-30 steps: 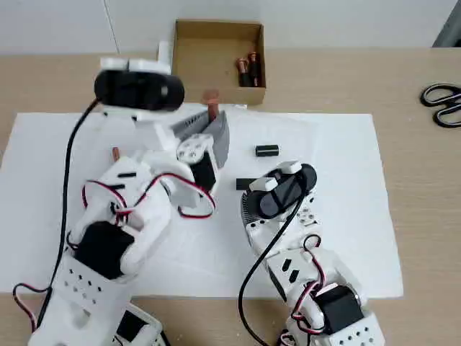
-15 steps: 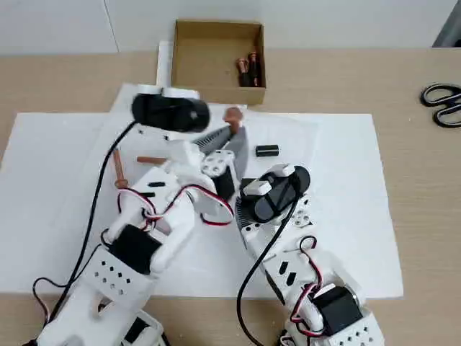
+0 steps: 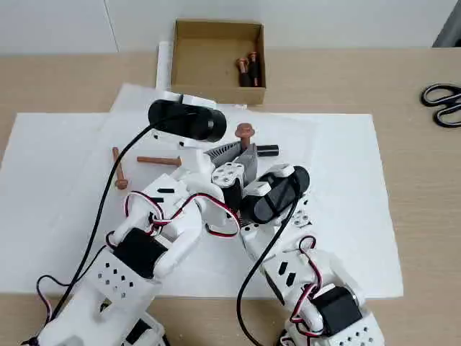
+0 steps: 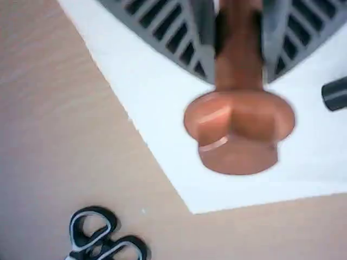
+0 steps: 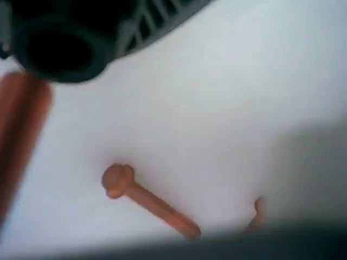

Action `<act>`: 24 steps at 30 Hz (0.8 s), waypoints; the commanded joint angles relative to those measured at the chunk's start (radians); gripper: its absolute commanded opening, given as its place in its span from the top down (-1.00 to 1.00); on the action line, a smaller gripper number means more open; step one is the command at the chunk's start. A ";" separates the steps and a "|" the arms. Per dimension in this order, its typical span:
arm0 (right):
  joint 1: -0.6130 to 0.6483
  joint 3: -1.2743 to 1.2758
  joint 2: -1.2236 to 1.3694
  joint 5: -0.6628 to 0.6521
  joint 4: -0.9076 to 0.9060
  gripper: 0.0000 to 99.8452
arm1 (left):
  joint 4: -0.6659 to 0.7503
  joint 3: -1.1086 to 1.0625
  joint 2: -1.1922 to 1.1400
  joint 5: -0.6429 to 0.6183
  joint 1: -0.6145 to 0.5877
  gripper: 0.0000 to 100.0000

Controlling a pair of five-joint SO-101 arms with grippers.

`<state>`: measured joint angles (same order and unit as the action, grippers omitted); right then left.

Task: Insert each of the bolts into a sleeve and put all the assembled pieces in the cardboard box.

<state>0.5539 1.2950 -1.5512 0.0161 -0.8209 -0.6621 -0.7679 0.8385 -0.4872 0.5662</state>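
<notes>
My left gripper point(image 3: 241, 148) is shut on a copper bolt point(image 3: 244, 132), whose hex head point(image 4: 238, 130) sticks out past the grey fingers point(image 4: 162, 32). It hangs over the white paper, just in front of the cardboard box point(image 3: 189, 54). Close behind it, my right gripper point(image 5: 81, 32) is shut on a black sleeve point(image 5: 51, 51), seen end-on with its bore open. A second black sleeve point(image 3: 268, 151) lies on the paper beside the held bolt. Two loose bolts point(image 3: 158, 161) point(image 3: 117, 168) lie to the left. Two assembled pieces point(image 3: 247, 68) rest in the box.
Black scissors point(image 3: 443, 101) lie on the bare wooden table at the far right. The white paper sheet point(image 3: 346, 187) covers the middle of the table. The two arms stand close together, the left one partly over the right. A loose bolt point(image 5: 146, 203) lies on the paper in the right wrist view.
My left arm has swung right and nearer to the right arm with the bolt held, uncovering the two loose bolts. The right gripper has shifted slightly left.
</notes>
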 commanded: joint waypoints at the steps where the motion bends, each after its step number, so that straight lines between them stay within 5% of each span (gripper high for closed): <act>1: 0.002 -0.008 -0.012 0.012 0.025 0.99 | -0.011 0.005 0.029 -0.008 0.003 0.99; 24: -0.025 -0.008 -0.013 0.012 0.025 0.99 | -0.100 0.007 0.029 -0.002 0.034 0.99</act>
<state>0.5508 1.2950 -1.5512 0.0161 -0.8193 -0.7419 -0.7679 0.8385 -0.4826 0.5892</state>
